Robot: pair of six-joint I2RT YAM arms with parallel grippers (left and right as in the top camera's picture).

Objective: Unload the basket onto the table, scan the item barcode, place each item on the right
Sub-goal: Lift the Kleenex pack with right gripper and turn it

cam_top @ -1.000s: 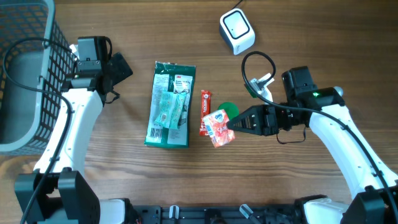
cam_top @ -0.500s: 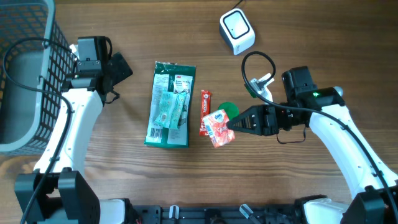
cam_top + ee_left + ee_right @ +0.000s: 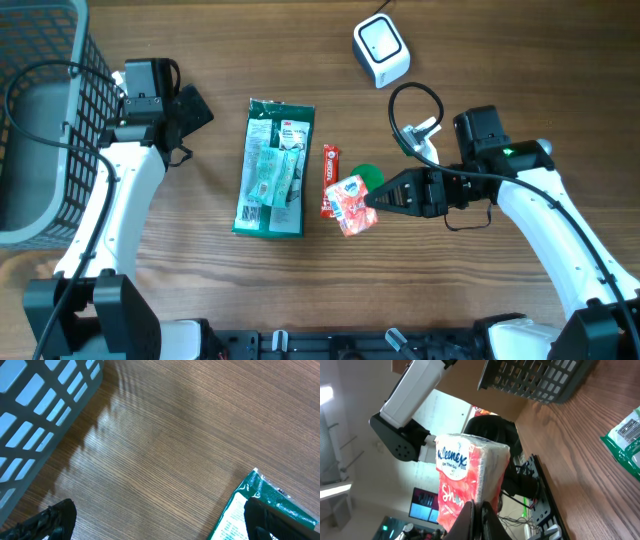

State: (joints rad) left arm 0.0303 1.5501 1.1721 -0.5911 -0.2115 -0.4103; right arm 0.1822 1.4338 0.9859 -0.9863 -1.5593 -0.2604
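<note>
Right gripper clamps the Kleenex pack at four o'clock of the green packet; left gripper gapes wide, empty.

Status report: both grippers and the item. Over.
Left gripper open, idle by basket. Right gripper shut on tissue pack, well short of scanner. Green packet, red bar beside it, not in the path.

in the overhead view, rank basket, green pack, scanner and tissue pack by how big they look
1. basket, partly out of frame
2. green pack
3. scanner
4. tissue pack, close to the scanner, so unsure
</note>
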